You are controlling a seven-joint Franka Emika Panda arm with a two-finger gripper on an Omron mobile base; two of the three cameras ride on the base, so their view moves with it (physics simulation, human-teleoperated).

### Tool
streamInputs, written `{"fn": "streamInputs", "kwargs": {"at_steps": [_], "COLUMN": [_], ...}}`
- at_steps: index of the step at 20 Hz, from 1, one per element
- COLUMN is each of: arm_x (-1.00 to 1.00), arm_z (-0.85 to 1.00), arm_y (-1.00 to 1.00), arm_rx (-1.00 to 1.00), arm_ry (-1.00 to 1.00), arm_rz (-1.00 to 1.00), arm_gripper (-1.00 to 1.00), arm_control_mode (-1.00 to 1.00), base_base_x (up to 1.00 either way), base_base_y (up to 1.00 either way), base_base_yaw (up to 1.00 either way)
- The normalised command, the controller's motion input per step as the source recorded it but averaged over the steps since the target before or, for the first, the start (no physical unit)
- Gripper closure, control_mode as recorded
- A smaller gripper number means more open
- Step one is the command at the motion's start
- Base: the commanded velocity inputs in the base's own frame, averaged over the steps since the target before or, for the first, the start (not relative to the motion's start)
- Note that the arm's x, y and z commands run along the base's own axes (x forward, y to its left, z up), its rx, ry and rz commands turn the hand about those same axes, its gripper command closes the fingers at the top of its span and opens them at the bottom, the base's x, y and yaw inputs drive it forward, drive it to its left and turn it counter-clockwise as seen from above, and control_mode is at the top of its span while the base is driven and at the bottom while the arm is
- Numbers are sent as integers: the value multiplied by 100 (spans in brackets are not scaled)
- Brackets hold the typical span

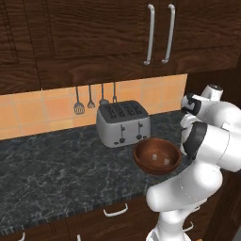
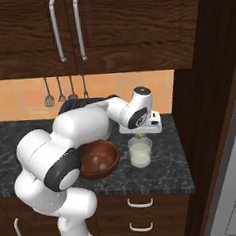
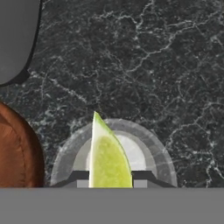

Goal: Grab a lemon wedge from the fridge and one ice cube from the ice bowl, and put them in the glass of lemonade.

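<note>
Yellow-green lemon wedge (image 3: pixel 108 157) pinched in hand (image 3: pixel 109 183), w/in glass (image 3: pixel 151 142) rim.

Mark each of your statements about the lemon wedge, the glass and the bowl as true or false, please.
1. The tool holds a lemon wedge. True.
2. The wedge hangs directly above the glass of lemonade. True.
3. The glass is empty. False: it holds pale liquid.
4. The ice bowl stands right of the glass in the right base view. False: it stands to the left.
5. The toaster stands behind the bowl in the left base view. True.
</note>
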Motion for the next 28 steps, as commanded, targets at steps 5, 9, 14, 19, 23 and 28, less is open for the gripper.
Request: {"fn": "streamInputs", "kwargs": {"at_steps": [5,9,14,19,23,28], "arm_x": [0,-2,-16,-34,-20,-36], "arm_z": [0,0,20,36,34,29], "arm_y": [0,0,0,0,0,26], "arm_rx": [0,0,2,5,4,0], "arm_ry": [0,0,-13,-21,-9,-8], "arm_rz": [0,0,0,0,3,10], "arm_gripper": [-100,-100,-100,-100,-100,-100], "arm_control_mode": [-100,-100,-100,-100,-100,-100], "base_base_x": [0,0,0,0,0,0], "base_base_y": [0,0,0,0,0,0], "base_base_yaw": [0,0,0,0,0,0]}}
